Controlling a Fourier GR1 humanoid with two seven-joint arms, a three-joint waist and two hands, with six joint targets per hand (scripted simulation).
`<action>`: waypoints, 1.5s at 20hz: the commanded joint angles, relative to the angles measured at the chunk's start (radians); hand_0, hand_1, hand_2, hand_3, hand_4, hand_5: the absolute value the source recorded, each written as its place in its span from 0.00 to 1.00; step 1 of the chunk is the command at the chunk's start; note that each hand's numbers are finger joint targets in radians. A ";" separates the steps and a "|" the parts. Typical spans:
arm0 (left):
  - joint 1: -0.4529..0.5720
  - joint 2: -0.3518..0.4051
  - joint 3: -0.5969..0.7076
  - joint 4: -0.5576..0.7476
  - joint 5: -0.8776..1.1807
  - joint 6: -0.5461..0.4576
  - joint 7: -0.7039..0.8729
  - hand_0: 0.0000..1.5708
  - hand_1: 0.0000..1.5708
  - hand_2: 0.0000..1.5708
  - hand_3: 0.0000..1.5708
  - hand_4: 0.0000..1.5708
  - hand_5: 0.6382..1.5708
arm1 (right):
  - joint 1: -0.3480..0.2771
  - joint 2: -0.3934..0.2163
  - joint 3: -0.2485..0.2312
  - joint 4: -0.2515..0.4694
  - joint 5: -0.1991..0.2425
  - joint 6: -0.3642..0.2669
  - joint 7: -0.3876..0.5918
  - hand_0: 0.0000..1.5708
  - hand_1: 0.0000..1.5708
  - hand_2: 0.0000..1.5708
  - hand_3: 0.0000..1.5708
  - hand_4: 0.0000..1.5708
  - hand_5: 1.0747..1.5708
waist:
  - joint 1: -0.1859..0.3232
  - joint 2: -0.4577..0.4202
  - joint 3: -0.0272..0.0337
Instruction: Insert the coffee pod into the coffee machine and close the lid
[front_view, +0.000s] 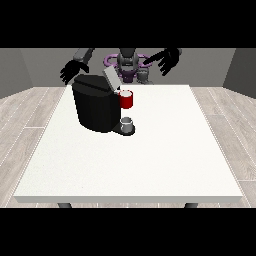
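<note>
A black coffee machine (95, 104) stands on the left half of the white table (150, 160). Its grey lid (110, 77) is tilted up and open at the top. A red pod holder (126, 99) juts out at the machine's front, with a small grey cup (127, 123) on the drip base below it. I cannot make out a separate coffee pod. The hand at the view's left (74, 70) hovers above and behind the machine, fingers spread. The hand at the view's right (165, 60) is raised behind the table's far edge, fingers spread, holding nothing.
The robot's torso (128, 62) stands behind the table's far edge. Wooden floor surrounds the table. The table's right half and front hold no objects.
</note>
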 joint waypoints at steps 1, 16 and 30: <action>0.162 -0.048 0.048 -0.007 0.077 -0.005 -0.064 0.00 0.00 0.00 0.00 0.00 1.00 | 0.085 -0.012 -0.007 -0.036 -0.020 0.032 -0.010 0.00 0.00 0.00 0.00 0.31 1.00 | 0.031 -0.110 0.0001; 0.374 -0.149 0.086 -0.123 0.244 -0.067 -0.020 0.00 0.00 0.00 0.00 0.00 1.00 | -0.045 -0.124 0.056 -0.209 -0.022 0.154 0.179 0.00 0.00 0.00 0.00 0.00 1.00 | 0.148 -0.202 0.0008; 0.562 -0.202 -0.085 -0.417 0.400 -0.061 0.094 0.00 0.00 0.00 0.00 0.00 1.00 | -0.172 -0.115 0.119 -0.113 0.072 0.177 0.187 0.00 0.00 0.00 0.00 0.08 1.00 | 0.254 -0.152 0.0011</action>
